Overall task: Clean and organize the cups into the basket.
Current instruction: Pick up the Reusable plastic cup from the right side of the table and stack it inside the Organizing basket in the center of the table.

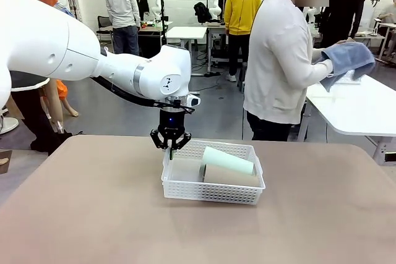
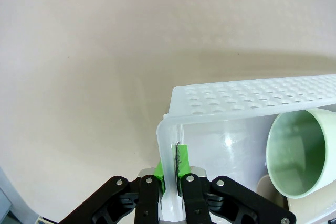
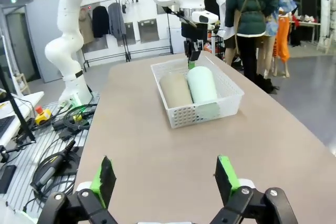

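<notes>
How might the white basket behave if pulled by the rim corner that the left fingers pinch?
The basket probably slides easily: thin perforated plastic on smooth table. Its rim may flex, gripped at one corner. The mint cup and tan cup, lying sideways, could roll.

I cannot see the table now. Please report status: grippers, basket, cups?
Left gripper shut on rim of white perforated plastic basket; right gripper open, empty. Pale mint green tumbler and tan-brown tumbler lie inside. Person with blue-grey cloth stands beyond table.

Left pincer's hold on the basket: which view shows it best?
Left wrist view: the left pincer is shut on the basket wall, close up. Front view shows it at the basket's corner, contact small. Right wrist view shows it far off.
</notes>
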`<state>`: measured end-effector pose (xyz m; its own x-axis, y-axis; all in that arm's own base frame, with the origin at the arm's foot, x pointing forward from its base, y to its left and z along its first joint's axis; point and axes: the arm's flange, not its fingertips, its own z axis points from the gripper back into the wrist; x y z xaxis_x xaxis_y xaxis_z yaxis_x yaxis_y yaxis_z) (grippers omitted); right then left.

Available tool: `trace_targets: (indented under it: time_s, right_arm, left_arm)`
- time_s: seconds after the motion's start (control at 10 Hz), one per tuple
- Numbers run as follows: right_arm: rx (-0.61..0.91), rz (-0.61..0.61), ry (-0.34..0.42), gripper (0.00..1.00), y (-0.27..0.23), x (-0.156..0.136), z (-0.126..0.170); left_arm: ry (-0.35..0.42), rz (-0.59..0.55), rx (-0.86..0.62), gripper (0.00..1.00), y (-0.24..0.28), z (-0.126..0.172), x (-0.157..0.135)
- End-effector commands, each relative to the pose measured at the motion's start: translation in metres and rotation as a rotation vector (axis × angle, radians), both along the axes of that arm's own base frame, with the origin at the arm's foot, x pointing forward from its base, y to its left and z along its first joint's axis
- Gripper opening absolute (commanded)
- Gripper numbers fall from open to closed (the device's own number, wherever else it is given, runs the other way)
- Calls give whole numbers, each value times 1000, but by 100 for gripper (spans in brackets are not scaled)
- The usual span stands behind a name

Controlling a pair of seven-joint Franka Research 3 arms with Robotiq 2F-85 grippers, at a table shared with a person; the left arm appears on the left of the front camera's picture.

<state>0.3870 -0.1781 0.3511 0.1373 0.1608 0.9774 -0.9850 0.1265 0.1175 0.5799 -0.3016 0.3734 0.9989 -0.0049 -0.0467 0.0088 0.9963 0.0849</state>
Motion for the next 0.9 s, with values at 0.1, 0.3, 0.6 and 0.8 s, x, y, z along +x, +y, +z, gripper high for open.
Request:
trace_targets:
  time_s: [0.1, 0.3, 0.6, 0.8]
  right_arm:
    - [-12, 16, -14, 100, 8, 4, 8]
    - [-12, 16, -14, 100, 8, 4, 8]
    - [-12, 16, -14, 100, 8, 4, 8]
    - [-12, 16, -14, 100, 8, 4, 8]
  left_arm:
    - [-2, 1, -1, 3, 1, 1, 0]
    - [-2, 1, -1, 3, 1, 1, 0]
    - [-2, 1, -1, 3, 1, 1, 0]
    - [-2, 1, -1, 3, 1, 1, 0]
